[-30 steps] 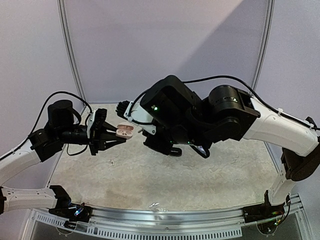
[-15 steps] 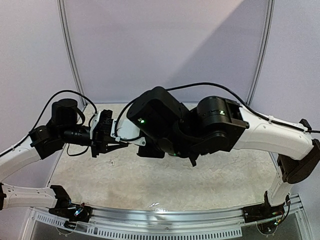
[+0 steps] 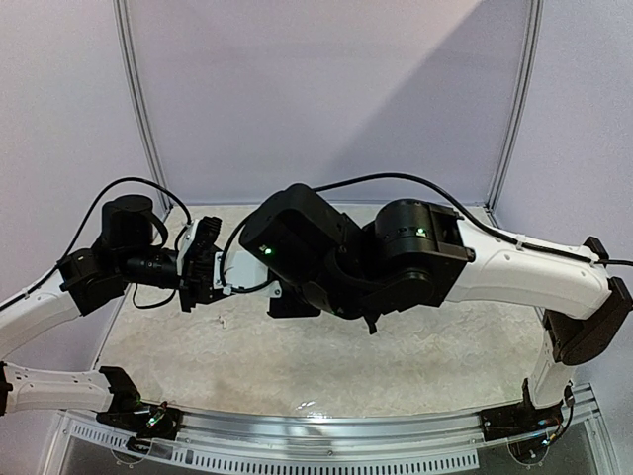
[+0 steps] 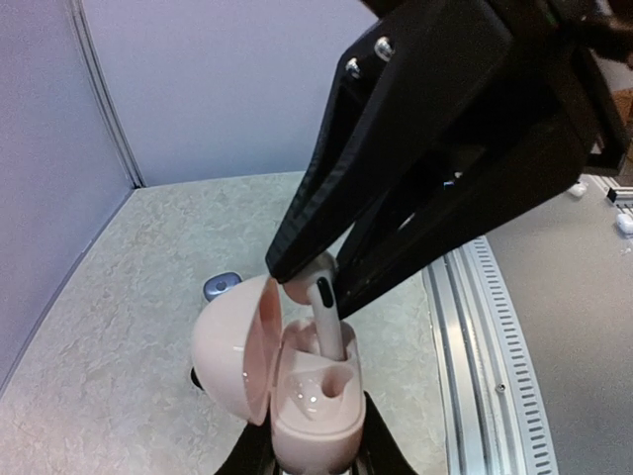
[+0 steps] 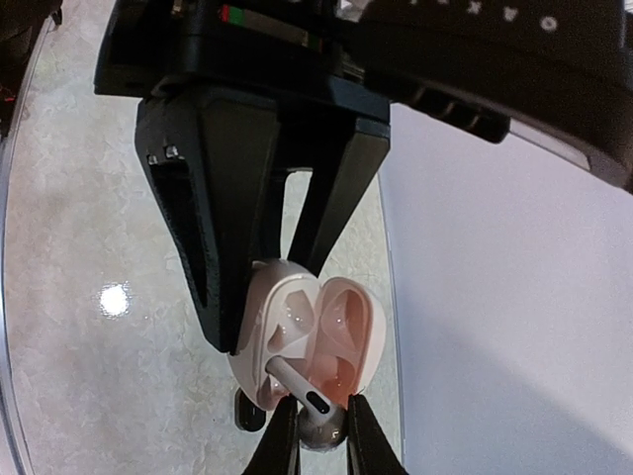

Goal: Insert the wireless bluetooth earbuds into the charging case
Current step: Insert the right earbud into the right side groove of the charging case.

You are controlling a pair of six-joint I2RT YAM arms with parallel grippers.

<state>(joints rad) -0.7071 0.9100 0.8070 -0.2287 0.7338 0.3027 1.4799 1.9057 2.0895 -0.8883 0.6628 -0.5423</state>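
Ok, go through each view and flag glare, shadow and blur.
Top external: a diagonal shadow splits the back wall; the black links of the right arm show little detail. Left wrist: the charging case and earbud are sharp, the right gripper a near-black silhouette. Right wrist: a glare spot on the table, the wall at right bright and featureless.

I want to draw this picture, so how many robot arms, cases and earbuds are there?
Robot arms: 2, the left arm and the right arm
Pink charging case: 1, open
Earbud: 1, white, stem pointing into the case
Small grey thing: 1, too small to name
Total: 5
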